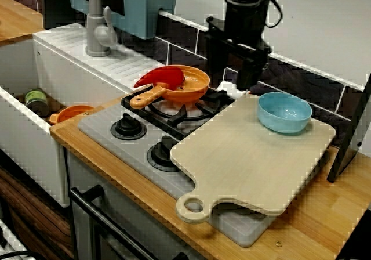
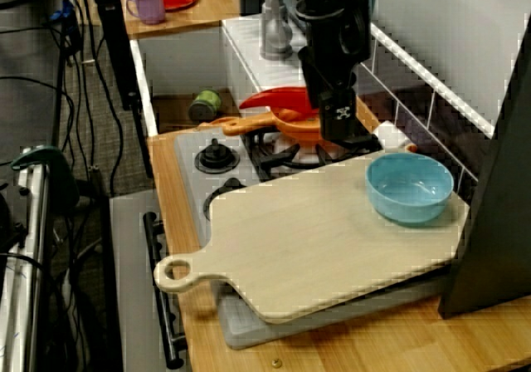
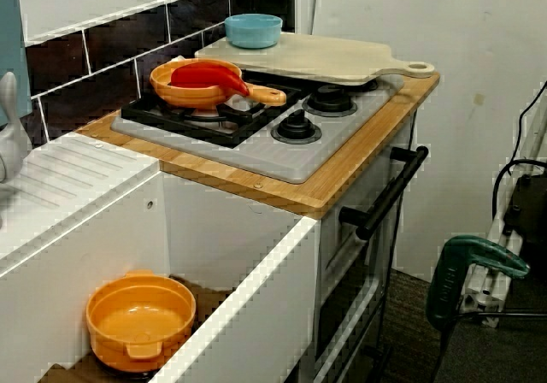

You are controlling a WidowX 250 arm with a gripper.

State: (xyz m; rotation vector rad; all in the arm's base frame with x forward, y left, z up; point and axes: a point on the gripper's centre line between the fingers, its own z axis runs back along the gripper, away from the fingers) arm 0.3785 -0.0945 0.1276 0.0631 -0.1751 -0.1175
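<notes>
My black gripper (image 1: 232, 83) hangs over the back right of the toy stove (image 1: 139, 150), and its fingers look spread apart, open, with nothing between them. Seen from the end of the counter, the gripper (image 2: 336, 127) is just right of an orange pan (image 2: 294, 125). That pan (image 1: 182, 86) sits on the back burner with a red curved object (image 1: 161, 76) lying in it. A small white object (image 1: 231, 89) lies below the gripper, behind the stove. A blue bowl (image 1: 284, 112) stands on a pale wooden cutting board (image 1: 249, 155) that covers the stove's right side.
Left of the stove, a white sink (image 1: 23, 126) holds an orange bowl (image 3: 141, 321) and a green can (image 1: 36, 100). A grey tap (image 1: 98, 31) stands behind it. A dark panel (image 1: 351, 138) leans at the right, and dark tiles back the counter.
</notes>
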